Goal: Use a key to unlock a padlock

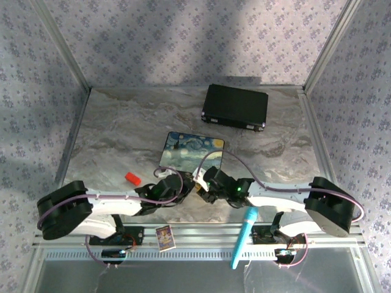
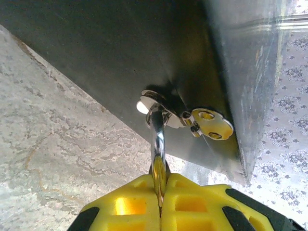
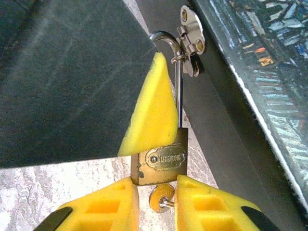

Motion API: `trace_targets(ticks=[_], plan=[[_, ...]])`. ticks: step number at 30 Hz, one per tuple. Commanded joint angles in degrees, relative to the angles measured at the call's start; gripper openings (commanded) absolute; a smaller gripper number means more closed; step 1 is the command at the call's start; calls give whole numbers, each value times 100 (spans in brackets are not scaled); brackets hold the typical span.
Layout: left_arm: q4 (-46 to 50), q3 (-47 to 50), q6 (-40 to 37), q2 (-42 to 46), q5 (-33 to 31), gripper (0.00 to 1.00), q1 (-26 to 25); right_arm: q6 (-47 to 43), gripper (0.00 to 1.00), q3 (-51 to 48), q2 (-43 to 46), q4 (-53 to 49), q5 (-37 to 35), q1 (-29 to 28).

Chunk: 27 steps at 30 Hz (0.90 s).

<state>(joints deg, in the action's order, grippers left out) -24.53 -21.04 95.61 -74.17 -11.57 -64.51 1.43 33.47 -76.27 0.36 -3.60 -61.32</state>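
Left pincer (image 2: 160,188) shut on padlock (image 3: 161,159) shackle; right pincer (image 3: 158,191) part-open astride key (image 3: 160,198). We see padlock's long axis in line with right pincer, shackle pointing away from it.

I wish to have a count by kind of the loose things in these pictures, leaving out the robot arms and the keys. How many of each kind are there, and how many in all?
Black case: 1
Painted tin: 1
Red block: 1
Turquoise pen-like tool: 1
Small picture card: 1
Brass padlock: 1
Total: 6
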Motion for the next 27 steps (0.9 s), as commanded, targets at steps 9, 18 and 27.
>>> trace_targets(ticks=[9,18,27], plan=[[-212,-23,-187,263,180,0,-53,-128,4,-164,-110,350,677,484],[-222,7,-210,254,212,0,-62,278,1,-421,-131,542,1542,1106],[-265,-3,-227,263,224,0,-104,538,3,-578,-160,710,1307,1267]])
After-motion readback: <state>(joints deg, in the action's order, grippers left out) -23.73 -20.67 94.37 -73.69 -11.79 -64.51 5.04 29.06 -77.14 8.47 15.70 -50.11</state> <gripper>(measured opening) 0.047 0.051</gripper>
